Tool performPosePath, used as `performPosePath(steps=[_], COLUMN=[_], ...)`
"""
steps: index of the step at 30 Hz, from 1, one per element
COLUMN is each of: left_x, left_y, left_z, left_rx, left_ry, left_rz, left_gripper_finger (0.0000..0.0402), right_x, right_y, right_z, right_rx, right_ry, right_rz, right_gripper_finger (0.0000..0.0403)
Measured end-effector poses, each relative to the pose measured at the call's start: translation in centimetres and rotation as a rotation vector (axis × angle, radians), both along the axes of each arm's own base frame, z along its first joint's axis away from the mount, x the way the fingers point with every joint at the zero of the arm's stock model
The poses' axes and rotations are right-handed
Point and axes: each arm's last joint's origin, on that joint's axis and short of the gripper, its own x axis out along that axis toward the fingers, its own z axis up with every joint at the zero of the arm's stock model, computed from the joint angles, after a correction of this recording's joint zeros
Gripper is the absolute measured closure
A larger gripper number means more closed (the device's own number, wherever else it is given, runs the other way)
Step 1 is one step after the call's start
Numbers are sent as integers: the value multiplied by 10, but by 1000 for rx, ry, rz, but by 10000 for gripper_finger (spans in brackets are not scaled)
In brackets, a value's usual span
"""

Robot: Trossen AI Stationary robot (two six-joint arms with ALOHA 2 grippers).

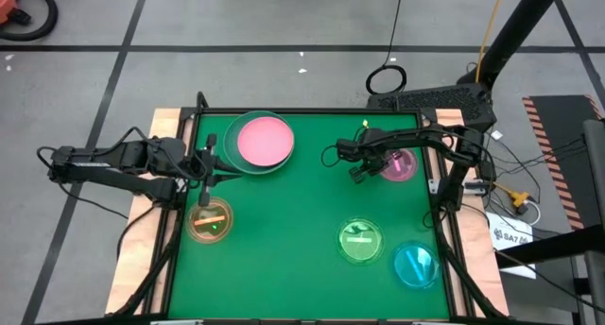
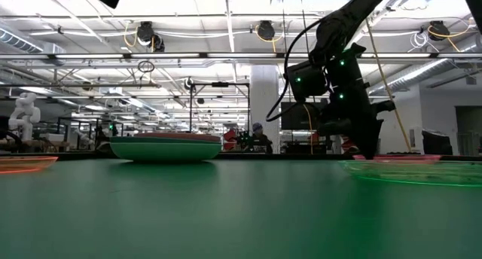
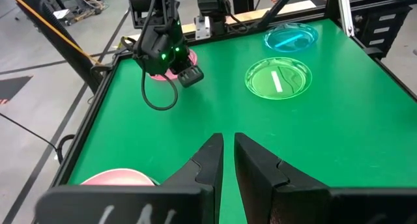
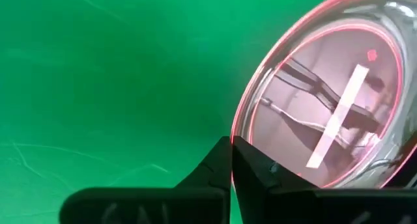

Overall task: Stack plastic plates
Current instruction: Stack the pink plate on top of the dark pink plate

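Four small plates lie apart on the green desk (image 1: 302, 221). The right pincer (image 4: 231, 146) has its tips pressed together at the magenta plate's (image 4: 339, 107) rim; the left pincer (image 3: 228, 142), slightly parted and empty, hovers beside the pink plate (image 1: 264, 142).

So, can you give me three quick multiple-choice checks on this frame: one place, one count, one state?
1. Where is the right gripper?
A. over the pink plate
B. at the magenta plate's rim
C. off the table

2. How many small translucent plates lie singly?
A. two
B. four
C. six

3. The right gripper's fingers are:
A. spread wide
B. shut
C. hidden

Answers: 1 B, its tips meet the rim; 2 B, magenta, amber, green, cyan; 3 B, the right wrist view shows them together.
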Motion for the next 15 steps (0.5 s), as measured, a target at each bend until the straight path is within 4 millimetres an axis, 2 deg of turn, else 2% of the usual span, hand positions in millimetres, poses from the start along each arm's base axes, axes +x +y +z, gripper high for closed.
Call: performPosePath(steps=[15], left_x=[0], left_y=[0], left_z=[0], left_rx=[1], left_ry=[0], left_rz=[-1], left_gripper_finger=[355], right_x=[-2], right_y=[2], right_z=[1], right_rx=[27], right_ry=[32], right_rz=[63], right_gripper_finger=[402])
